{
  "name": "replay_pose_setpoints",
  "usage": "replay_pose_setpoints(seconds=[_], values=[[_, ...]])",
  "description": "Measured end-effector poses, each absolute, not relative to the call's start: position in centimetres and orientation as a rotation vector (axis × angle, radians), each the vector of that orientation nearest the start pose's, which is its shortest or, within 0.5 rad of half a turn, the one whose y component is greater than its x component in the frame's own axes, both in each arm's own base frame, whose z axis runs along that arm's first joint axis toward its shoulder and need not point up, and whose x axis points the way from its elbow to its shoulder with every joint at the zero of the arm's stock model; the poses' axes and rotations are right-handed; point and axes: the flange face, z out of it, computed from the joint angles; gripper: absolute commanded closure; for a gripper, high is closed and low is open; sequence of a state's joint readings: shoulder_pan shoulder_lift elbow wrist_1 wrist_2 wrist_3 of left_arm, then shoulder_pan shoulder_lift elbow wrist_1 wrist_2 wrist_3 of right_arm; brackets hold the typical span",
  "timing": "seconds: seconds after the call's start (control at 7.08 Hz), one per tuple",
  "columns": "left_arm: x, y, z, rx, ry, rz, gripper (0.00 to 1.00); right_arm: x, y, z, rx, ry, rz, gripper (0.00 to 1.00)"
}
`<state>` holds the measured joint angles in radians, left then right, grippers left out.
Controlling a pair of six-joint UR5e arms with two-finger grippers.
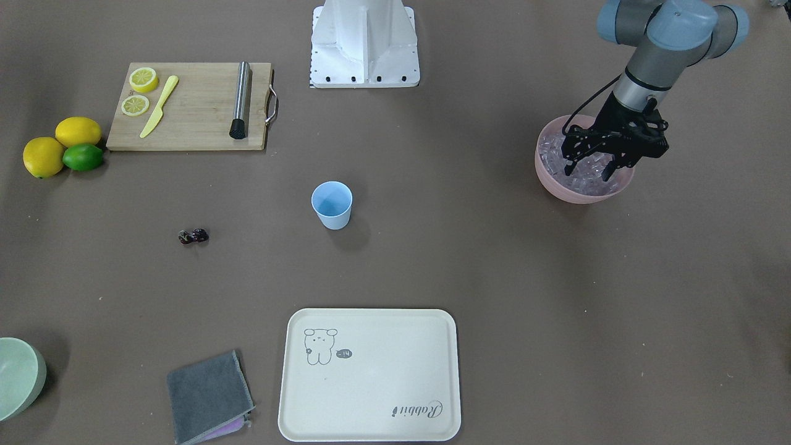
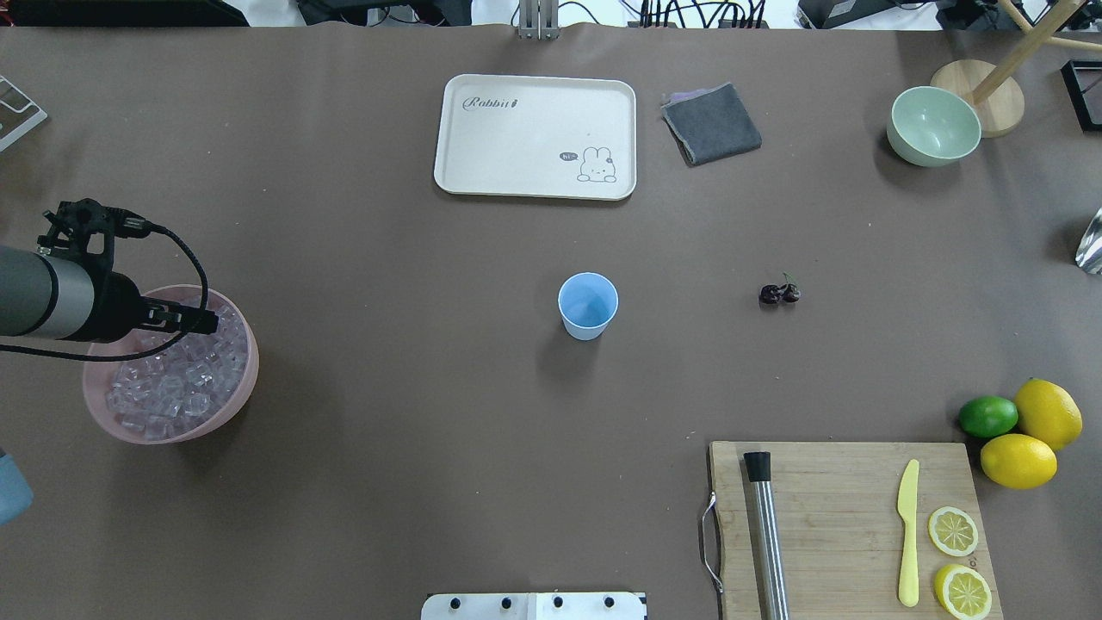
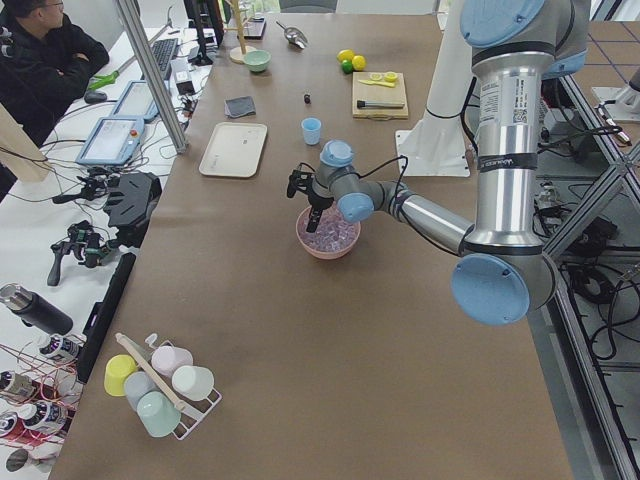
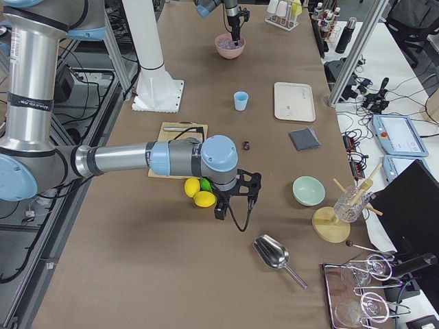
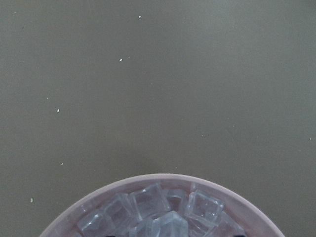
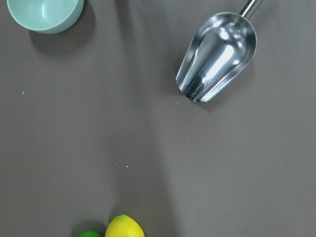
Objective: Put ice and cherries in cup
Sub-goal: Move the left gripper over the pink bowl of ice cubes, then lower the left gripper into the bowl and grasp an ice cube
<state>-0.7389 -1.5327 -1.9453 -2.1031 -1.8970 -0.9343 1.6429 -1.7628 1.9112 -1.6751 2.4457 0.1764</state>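
Observation:
The light blue cup stands upright mid-table; it also shows in the overhead view. The dark cherries lie on the table apart from it, on the robot's right. The ice fills a pink bowl on the robot's left. My left gripper is open, its fingers spread and held above the ice. My right gripper hangs over the table near the lemons; I cannot tell if it is open or shut.
A cream tray and a grey cloth lie at the far side. A cutting board holds lemon slices, a yellow knife and a steel muddler. Lemons and a lime, a pale green bowl and a metal scoop sit on the right.

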Motion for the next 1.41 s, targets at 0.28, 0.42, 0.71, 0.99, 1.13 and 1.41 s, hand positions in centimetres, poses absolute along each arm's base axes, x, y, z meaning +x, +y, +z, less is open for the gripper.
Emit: replay_pose_setpoints(seconds=[0.28, 0.42, 0.71, 0.99, 1.13, 1.41], values=[[29.8, -40.4, 44.6, 0.303, 0.855, 0.052, 0.21, 8.6, -40.4, 58.1, -0.004, -0.877, 0.213, 0.00], [30.2, -40.2, 44.8, 0.297, 0.853, 0.059, 0.21, 8.6, -40.4, 58.1, -0.004, -0.876, 0.213, 0.00], [30.8, -39.8, 44.9, 0.289, 0.854, 0.072, 0.21, 8.7, -40.5, 58.0, -0.001, -0.873, 0.213, 0.00], [31.3, -39.6, 45.1, 0.283, 0.851, 0.080, 0.31, 8.8, -40.5, 58.0, 0.001, -0.871, 0.214, 0.00], [31.4, -39.6, 45.2, 0.280, 0.850, 0.081, 0.40, 8.8, -40.4, 58.0, 0.002, -0.871, 0.215, 0.00], [31.5, -39.7, 45.3, 0.280, 0.850, 0.082, 0.49, 8.9, -40.4, 57.8, 0.005, -0.871, 0.215, 0.00]])
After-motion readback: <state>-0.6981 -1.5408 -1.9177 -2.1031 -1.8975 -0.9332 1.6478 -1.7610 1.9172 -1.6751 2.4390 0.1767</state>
